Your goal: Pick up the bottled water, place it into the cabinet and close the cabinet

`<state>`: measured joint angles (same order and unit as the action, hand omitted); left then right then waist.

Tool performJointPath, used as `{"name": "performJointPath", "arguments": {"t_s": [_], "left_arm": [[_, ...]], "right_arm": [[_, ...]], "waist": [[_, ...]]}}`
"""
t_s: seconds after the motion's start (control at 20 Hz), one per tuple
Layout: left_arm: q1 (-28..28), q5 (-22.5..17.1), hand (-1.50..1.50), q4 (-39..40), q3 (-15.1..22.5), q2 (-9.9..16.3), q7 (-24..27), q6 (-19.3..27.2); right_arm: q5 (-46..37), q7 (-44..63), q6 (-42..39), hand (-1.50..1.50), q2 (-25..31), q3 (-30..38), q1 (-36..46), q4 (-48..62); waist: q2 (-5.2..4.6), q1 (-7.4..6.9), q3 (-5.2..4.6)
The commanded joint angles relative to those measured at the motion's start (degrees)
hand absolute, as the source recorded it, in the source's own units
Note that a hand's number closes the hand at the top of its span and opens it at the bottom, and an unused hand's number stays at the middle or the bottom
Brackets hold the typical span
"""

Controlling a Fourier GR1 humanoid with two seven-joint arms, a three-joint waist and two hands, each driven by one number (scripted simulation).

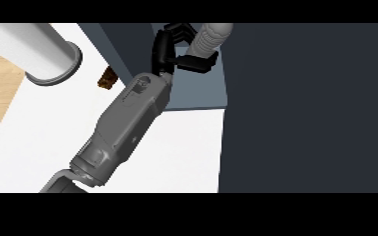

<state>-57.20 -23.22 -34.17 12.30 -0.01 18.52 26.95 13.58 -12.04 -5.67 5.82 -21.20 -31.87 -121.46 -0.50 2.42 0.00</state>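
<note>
Head view shows the robot hand [176, 47] curled around the water bottle [209, 36] at upper centre, inside the open cabinet [199, 92]; releasing it and closing the cabinet remain.

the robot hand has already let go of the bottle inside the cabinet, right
Not quite. The head view shows the robot hand curled round the bottle, not released. The rest holds: the bottle is inside the open cabinet.
</note>
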Motion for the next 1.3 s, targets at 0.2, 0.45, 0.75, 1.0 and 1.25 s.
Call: {"name": "performJointPath", "arguments": {"t_s": [0.2, 0.45, 0.75, 1.0, 1.25], "left_arm": [[-6.7, 2.9, 1.50, 14.7, -2.6, 0.6, 3.7, 1.2], [-9.4, 3.4, 1.50, 21.1, -4.2, 0.5, 7.2, 4.6], [-11.9, 6.8, 1.50, 27.0, -2.1, 0.6, 6.4, 9.3], [-11.7, 8.1, 1.50, 29.7, -2.0, 3.6, 7.5, 11.3], [-9.6, 8.2, -1.50, 30.9, -2.4, 4.7, 9.5, 11.1]], "right_arm": [[0.6, -0.9, -0.6, -1.50, 1.2, 0.2, -1.1, -1.4], [0.0, -0.5, -0.4, -1.50, 0.7, -0.6, 0.3, 0.4], [1.5, 1.1, -0.3, -1.50, 0.2, 1.1, 4.0, 2.9], [1.3, -0.9, -0.5, -1.50, 0.3, 0.9, 2.4, 1.6], [-1.3, -2.4, -1.1, -1.50, 0.1, -2.0, 1.8, 4.0]], "waist": [[-0.16, -0.04, 0.00], [-0.72, 1.05, -0.01], [-0.93, 1.22, 0.01], [-1.12, 2.03, -0.02], [-1.22, 1.86, -0.06]]}}
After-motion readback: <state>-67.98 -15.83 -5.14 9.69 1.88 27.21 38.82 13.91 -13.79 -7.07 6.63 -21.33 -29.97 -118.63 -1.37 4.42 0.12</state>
